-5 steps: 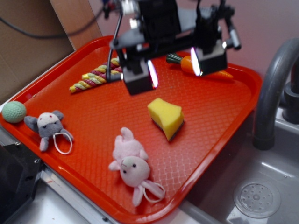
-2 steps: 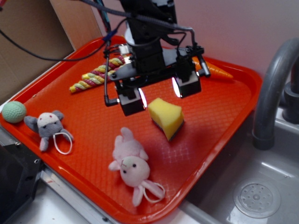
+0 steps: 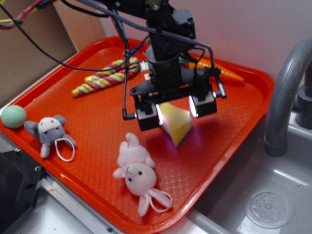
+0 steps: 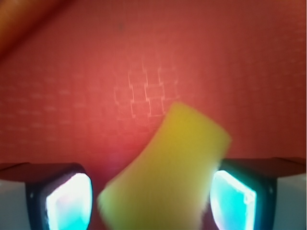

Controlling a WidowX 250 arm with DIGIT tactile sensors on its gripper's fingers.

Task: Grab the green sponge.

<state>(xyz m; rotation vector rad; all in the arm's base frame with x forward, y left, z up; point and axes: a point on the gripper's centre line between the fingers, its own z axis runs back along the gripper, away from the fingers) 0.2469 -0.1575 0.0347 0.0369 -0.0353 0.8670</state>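
1. The black arm reached in from the top of the exterior view, bent at the wrist and pointing straight down over the middle of the red tray.
2. The pincer was low over the tray, spread wide, nothing gripped; its two lit fingers stood one on each side of the green sponge.
3. Wrist view: the yellow sponge sat between the glowing pads, blurred, with a gap of red tray visible on the left side; on the right, could not tell whether the pad touched the foam.
4. The sponge lay on the tray floor, about centre, right of the midline, yellow face up, a thin dark layer showing at its lower edge in the exterior view.
5. Also in the tray: a pink bunny toward the front, near the sponge but apart from it.
6. A grey mouse toy at the left front, with a white loop beside it.
7. A striped rope toy at the back left, lying diagonally.
8. A toy carrot at the back right, partly hidden behind the arm.
9. A pale green ball sat at the tray's left corner, on or against the rim.
10. A grey faucet and a sink were to the right of the tray.
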